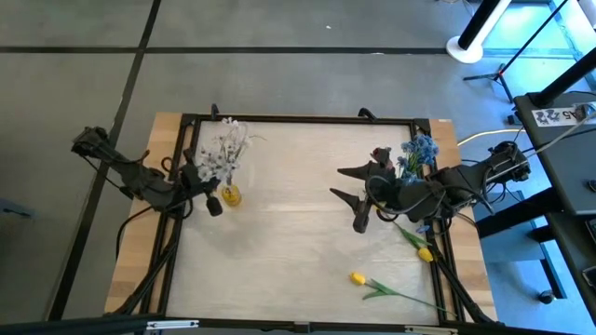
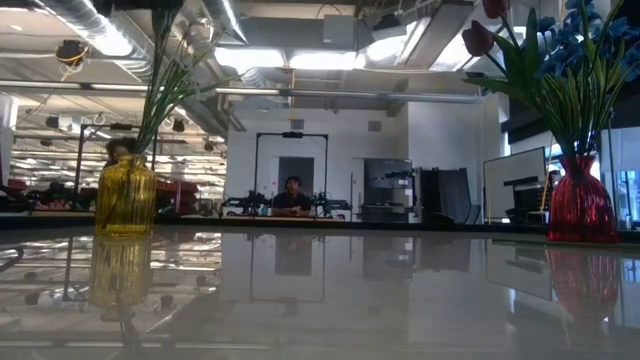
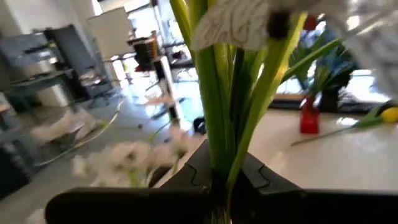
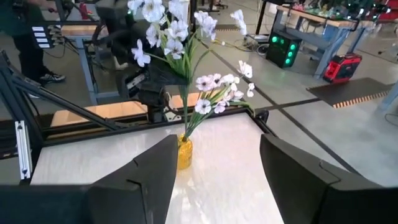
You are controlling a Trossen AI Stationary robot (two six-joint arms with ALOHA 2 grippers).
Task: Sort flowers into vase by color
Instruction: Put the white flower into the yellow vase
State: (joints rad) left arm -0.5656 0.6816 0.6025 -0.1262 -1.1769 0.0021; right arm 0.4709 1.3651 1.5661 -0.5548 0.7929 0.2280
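Note:
White sprigs (image 1: pixel 223 154) stand with their stems in a yellow glass vase (image 1: pixel 230 195) at the table's far left. My left gripper (image 1: pixel 207 186) is at them, shut on their green stems. A red vase (image 2: pixel 580 205) at the far right holds blue clusters (image 1: pixel 421 149) and a dark red tulip (image 1: pixel 380 154). My right gripper (image 1: pixel 343 184) hangs open over the table, just left of the red vase, holding nothing. Two yellow tulips (image 1: pixel 426 251) (image 1: pixel 358 277) lie flat near the right front corner. My left gripper pinches the bundle of green stems (image 3: pixel 217 124) of the white sprigs between its two fingers, above the yellow vase (image 2: pixel 125 200). It comes at them from the table's left, fingers across the stems. The stems stand nearly upright with their lower ends in the vase.
A black frame (image 1: pixel 298 118) runs round the table top. The middle and near left of the table are bare board. A person sits in the room beyond the far edge (image 2: pixel 292 195).

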